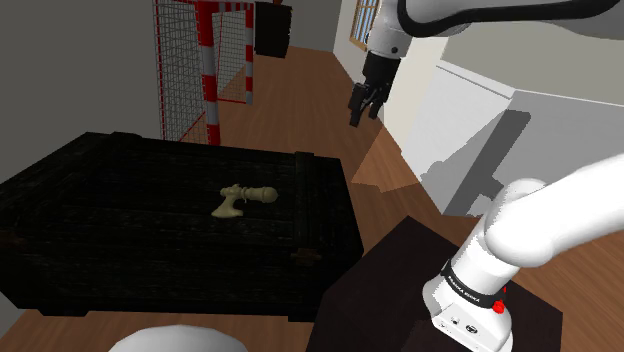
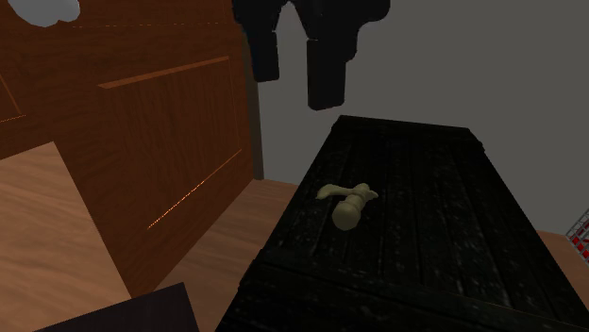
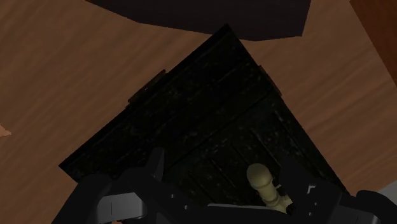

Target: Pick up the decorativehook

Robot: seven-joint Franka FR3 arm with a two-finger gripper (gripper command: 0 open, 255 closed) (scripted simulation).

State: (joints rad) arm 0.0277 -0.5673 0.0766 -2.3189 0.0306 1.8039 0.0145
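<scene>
**Shoulder view: open gripper hung high, hook lay on the chest**

Shoulder view showed the decorative hook (image 1: pixel 243 200), a small cream piece, lying on its side on the flat lid of a dark chest (image 1: pixel 120 215), a little toward the shoulder view's right of the lid's middle. Nothing touched it. The gripper (image 1: pixel 363 103) hung well above the chest, pointing down, farther off and to the right of the hook in that view. Behind the chest stood a red-and-white goal frame (image 1: pixel 208 75) with netting, on a wooden floor (image 1: pixel 330 90).

From the second exterior view, the gripper (image 2: pixel 296 90) was high up and close to the camera, its jaws spread apart with nothing in them, and the hook (image 2: pixel 346 203) lay below and farther off. In the wrist view the fingers (image 3: pixel 156 172) stood wide, and the hook (image 3: pixel 264 184) showed between them, far beneath on the chest (image 3: pixel 210 108).
</scene>
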